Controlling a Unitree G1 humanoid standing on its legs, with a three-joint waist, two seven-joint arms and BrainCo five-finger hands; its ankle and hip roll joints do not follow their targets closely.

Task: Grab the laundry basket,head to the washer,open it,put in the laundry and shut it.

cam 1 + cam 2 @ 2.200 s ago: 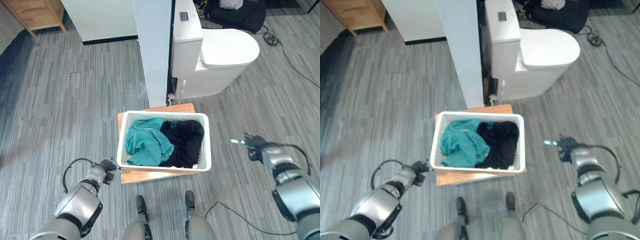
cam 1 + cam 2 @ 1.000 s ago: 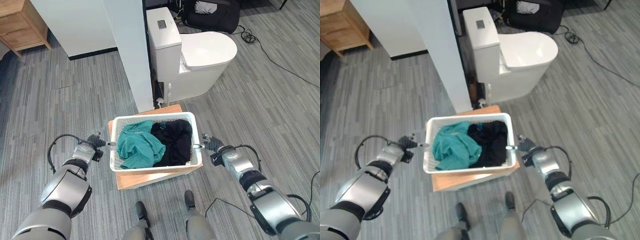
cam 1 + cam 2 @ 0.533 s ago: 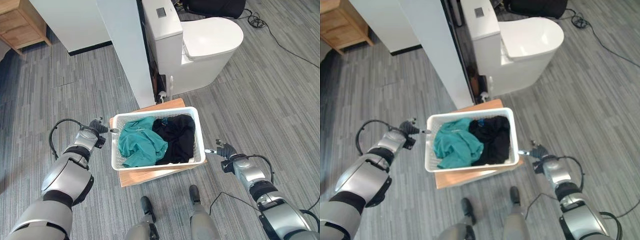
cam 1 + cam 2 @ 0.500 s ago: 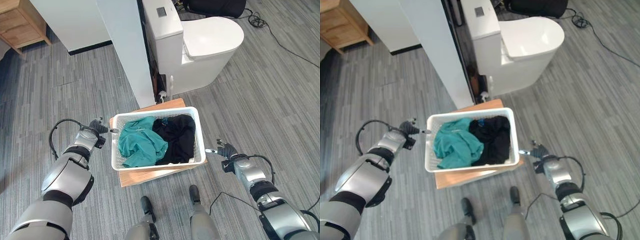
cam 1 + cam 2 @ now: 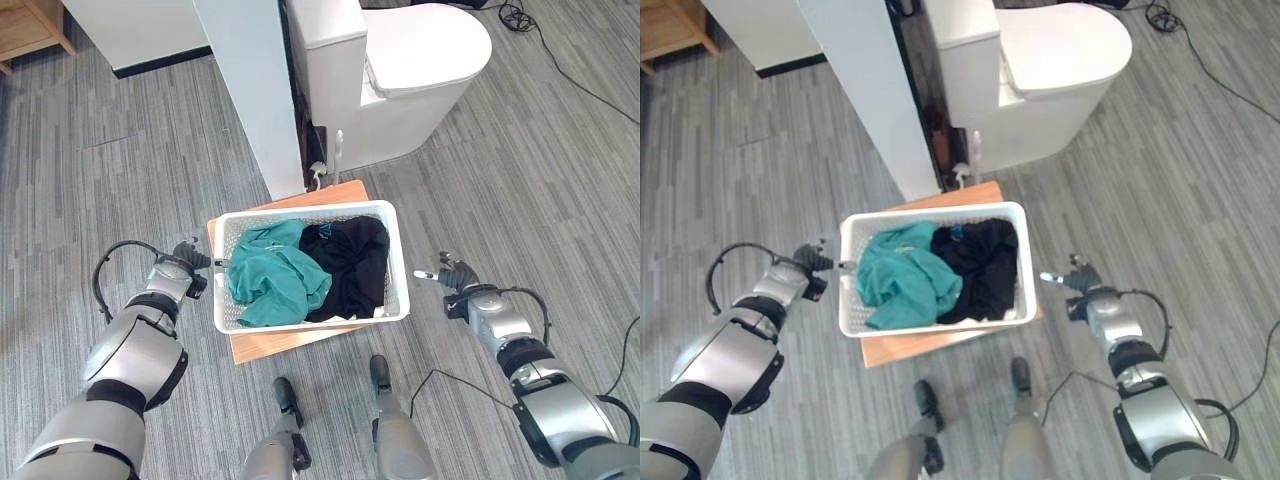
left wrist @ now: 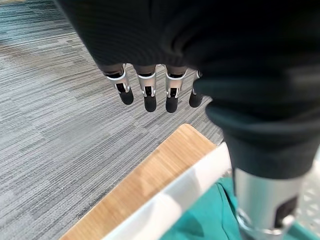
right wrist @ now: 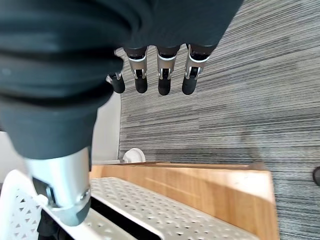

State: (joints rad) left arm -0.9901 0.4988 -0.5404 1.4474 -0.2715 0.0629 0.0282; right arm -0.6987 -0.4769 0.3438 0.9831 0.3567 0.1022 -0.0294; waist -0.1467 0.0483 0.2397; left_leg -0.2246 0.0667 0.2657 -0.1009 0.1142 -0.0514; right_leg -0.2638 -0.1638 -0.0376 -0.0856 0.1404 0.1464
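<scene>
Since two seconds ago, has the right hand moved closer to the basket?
Yes. The right hand has come in toward the laundry basket, now just off its right rim, not touching.

One basket (image 5: 399, 262), two garments: teal (image 5: 268, 280), black (image 5: 350, 262).

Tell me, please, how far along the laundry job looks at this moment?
Barely started. The basket sits on a small wooden table, with green and black clothes inside. The left hand and right hand flank it, fingers open, neither gripping. Left: grab the basket, walk to the washer, open it, load, shut it.
</scene>
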